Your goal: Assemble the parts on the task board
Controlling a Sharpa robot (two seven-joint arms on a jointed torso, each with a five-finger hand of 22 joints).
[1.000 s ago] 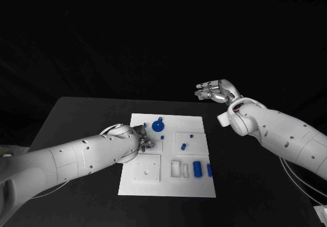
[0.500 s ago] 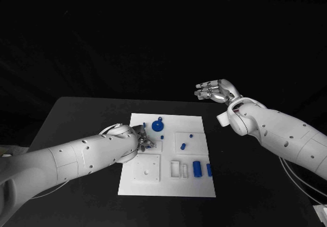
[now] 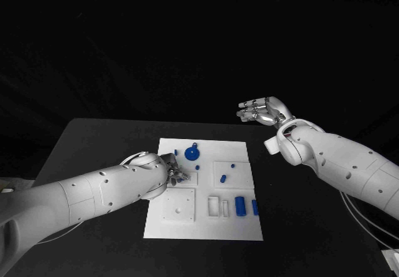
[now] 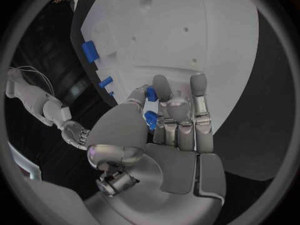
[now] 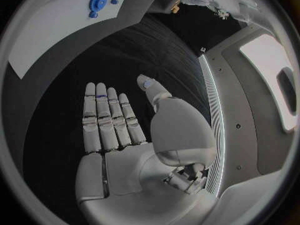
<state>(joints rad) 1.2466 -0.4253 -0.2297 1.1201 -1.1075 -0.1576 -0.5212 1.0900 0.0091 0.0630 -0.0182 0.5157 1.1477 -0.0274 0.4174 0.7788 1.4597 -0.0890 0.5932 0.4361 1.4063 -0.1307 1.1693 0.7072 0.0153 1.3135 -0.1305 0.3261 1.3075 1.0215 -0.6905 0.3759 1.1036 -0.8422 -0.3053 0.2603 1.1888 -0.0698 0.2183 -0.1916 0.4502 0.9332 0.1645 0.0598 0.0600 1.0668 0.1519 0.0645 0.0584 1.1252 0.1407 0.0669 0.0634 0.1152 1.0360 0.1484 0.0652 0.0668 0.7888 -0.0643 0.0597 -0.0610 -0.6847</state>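
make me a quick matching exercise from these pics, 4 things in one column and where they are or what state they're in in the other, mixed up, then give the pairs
Things:
1. left hand
2. right hand
3. blue gear
4. task board

Places or states:
A. raised beyond the table's far edge, fingers apart, holding nothing
B. lies flat in the middle of the black table
C. low over the board, pinching a small blue part
D. sits on the board's far end

Pairs: 1-C, 2-A, 3-D, 4-B
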